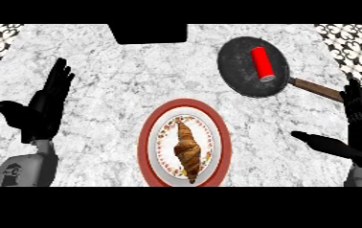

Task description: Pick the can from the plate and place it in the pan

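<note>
since the can point(263, 64) lies on its side inside the pan point(237, 71), at the upper right of the frame, the task reads as done from how things lie now. the can's long axis runs nearly up and down the frame, tilted a little, with its silver end at the lower end, toward the pan's handle point(316, 88).

the plate point(146, 143), at lower centre, holds only a croissant point(188, 148); no can is on it.

the right hand point(352, 109) shows at the right edge, just below the handle's tip. its fingers are straight and point up, its thumb is spread out to the left, and it holds nothing. the can lies up and to the left of this hand, and this hand is much the nearer of the two.

the left hand point(46, 102) rests at the left edge, wide and flat with fingers up. it is also empty and well apart from the pan.

any further move would likely be only drawing the right hand clear. the handle is near enough to be bumped.
</note>
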Robot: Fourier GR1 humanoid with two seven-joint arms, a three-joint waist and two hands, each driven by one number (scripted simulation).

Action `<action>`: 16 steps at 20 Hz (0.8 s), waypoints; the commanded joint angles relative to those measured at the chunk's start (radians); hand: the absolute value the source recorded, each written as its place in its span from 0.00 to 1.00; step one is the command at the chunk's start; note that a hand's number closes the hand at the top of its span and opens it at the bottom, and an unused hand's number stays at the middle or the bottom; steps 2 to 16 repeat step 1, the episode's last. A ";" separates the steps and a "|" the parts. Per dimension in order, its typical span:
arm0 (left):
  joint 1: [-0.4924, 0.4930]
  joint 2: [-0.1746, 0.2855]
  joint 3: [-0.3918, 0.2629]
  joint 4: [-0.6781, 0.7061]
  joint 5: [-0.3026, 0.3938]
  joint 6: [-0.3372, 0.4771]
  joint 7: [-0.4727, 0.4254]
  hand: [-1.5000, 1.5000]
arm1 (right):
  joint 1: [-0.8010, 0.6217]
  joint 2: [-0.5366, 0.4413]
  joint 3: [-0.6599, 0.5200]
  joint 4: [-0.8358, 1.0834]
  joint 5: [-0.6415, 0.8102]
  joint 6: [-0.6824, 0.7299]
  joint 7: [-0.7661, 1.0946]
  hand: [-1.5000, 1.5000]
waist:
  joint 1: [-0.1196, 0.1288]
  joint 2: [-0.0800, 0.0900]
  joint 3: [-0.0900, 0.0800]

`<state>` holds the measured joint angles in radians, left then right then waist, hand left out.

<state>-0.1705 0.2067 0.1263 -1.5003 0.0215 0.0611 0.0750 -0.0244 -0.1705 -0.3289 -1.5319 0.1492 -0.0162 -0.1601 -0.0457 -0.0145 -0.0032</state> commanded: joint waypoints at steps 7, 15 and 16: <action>-0.051 0.032 0.022 0.030 0.018 -0.033 0.011 0.50 | 0.226 0.069 0.072 -0.289 0.038 -0.001 0.070 0.00 | 0.019 0.010 0.002; -0.051 0.032 0.022 0.030 0.018 -0.033 0.011 0.50 | 0.226 0.069 0.072 -0.289 0.038 -0.001 0.070 0.00 | 0.019 0.010 0.002; -0.051 0.032 0.022 0.030 0.018 -0.033 0.011 0.50 | 0.226 0.069 0.072 -0.289 0.038 -0.001 0.070 0.00 | 0.019 0.010 0.002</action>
